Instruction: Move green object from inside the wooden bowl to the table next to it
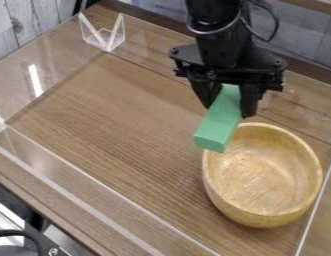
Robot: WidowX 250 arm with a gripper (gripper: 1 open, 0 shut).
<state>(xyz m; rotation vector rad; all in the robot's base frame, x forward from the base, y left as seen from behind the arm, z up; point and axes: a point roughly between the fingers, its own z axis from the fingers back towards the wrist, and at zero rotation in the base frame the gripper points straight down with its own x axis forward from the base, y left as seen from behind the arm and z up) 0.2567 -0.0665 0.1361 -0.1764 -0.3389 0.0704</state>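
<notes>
One arm, 1 held block, 1 bowl, described from left to right. At left and centre, the table [114, 130] lies bare, brown and wood-grained, with a low clear wall [34, 75] along its edges. Right of centre, my gripper [232, 92] points steeply down, its jaws partly parted and clamped on the upper end of the green object [219, 122]. That block hangs tilted in the air, its lower end just beside the left rim of the wooden bowl [264, 172] and above it, clear of the wood as far as I can tell. The bowl itself shows nothing inside.

Risks, as I judge them: (1) I grip only 1 end, so the block may pivot or slip when I descend; (2) lowering here could strike the rim and nudge the bowl; (3) released while tilted, the block could topple back toward the bowl.
</notes>
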